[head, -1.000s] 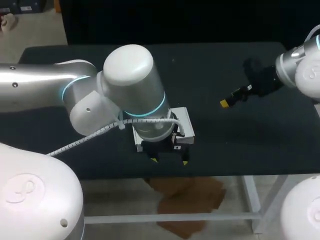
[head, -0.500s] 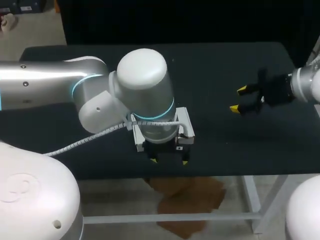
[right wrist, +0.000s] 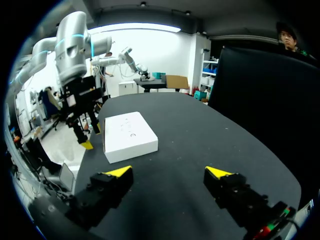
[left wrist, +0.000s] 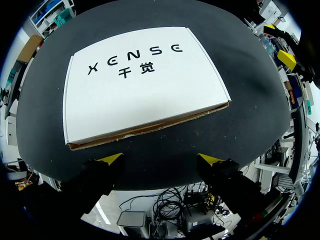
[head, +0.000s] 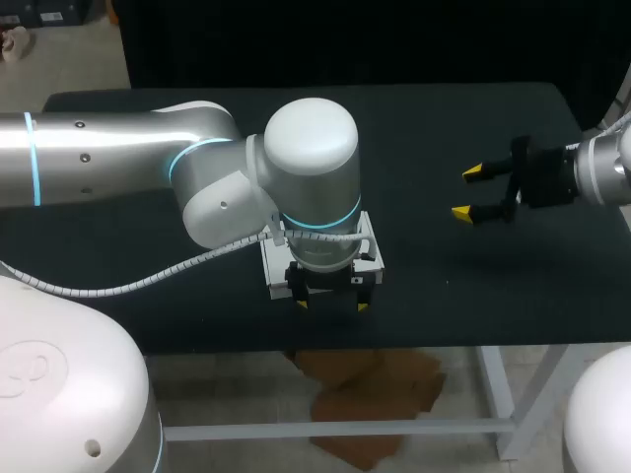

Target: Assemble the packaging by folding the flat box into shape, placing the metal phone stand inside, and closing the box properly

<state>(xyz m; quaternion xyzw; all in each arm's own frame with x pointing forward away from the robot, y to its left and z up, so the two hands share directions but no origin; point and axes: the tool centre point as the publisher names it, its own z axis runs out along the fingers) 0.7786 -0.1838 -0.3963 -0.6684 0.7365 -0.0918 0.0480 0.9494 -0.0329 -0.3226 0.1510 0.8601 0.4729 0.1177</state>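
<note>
Seemingly we're near done: box (left wrist: pixel 142 82) lies shaped & closed on table (head: pixel 444 128), stand unseen, prob. inside. Left tool (left wrist: pixel 160 159) spread at its front edge; right tool (right wrist: pixel 170 172) spread, well apart.

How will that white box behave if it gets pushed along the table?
The white box looks like thin cardboard, judging by its brown raw edge, so probably light and crushable. Lying flat and wide on the black table, it should slide, not tip. Pushed off-centre, it may turn.
</note>
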